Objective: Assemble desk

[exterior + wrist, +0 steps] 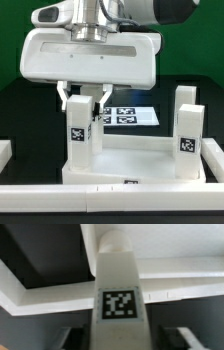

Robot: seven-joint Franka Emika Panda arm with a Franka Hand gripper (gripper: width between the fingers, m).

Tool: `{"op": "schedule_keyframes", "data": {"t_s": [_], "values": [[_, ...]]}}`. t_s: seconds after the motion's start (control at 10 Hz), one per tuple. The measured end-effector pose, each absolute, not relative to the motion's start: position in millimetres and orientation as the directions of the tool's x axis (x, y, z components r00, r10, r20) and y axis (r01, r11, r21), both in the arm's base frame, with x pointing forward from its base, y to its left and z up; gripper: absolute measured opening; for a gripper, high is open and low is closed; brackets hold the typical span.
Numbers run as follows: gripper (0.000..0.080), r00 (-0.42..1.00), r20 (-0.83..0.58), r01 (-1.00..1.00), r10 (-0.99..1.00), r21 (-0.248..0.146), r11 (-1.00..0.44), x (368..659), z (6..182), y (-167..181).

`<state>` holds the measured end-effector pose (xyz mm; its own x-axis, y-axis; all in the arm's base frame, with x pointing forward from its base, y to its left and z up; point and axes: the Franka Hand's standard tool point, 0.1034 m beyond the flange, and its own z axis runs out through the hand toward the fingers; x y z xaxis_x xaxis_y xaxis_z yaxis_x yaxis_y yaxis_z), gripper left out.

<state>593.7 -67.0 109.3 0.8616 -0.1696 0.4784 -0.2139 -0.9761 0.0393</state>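
Note:
The white desk tabletop (135, 160) lies upside down near the front of the table. Four blocky tagged legs stand upright in its corner sockets. Two legs are on the exterior view's left and two are on its right. My gripper (83, 99) is straight above a left leg, with its fingers down either side of the leg's top. In the wrist view the leg (122, 291) runs between the fingers (186, 337). There is a dark gap on each side, so the jaws are open and not touching it. The tabletop rim (185, 280) shows behind.
The marker board (128, 116) lies flat behind the tabletop. A white border rail (100, 196) runs along the front, with rail ends on the exterior view's left (5, 152) and on its right (213, 152). The table surface is black.

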Motion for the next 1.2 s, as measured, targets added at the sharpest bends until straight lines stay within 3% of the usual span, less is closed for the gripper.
{"op": "schedule_keyframes", "data": {"t_s": [0.1,0.2,0.3,0.4,0.5,0.7,1.0,1.2], "values": [[0.0469,0.862,0.478,-0.214,-0.170,0.039,-0.976,593.7,109.3,-67.1],[0.0469,0.862,0.478,-0.214,-0.170,0.039,-0.976,593.7,109.3,-67.1],[0.0607,0.870,0.458,-0.217,-0.183,0.024,-0.976,593.0,108.1,-66.1],[0.0636,0.901,0.368,-0.229,-0.232,-0.051,-0.972,598.6,118.5,-62.2],[0.0636,0.902,0.352,-0.238,-0.249,-0.074,-0.968,607.0,135.8,-70.2],[0.0647,0.949,0.151,-0.261,-0.277,-0.120,-0.958,608.0,135.2,-70.1],[0.0648,0.965,0.027,-0.256,-0.260,-0.087,-0.963,605.2,117.7,-74.3],[0.0648,0.955,0.020,-0.293,-0.295,-0.079,-0.953,608.3,111.0,-73.6]]}}
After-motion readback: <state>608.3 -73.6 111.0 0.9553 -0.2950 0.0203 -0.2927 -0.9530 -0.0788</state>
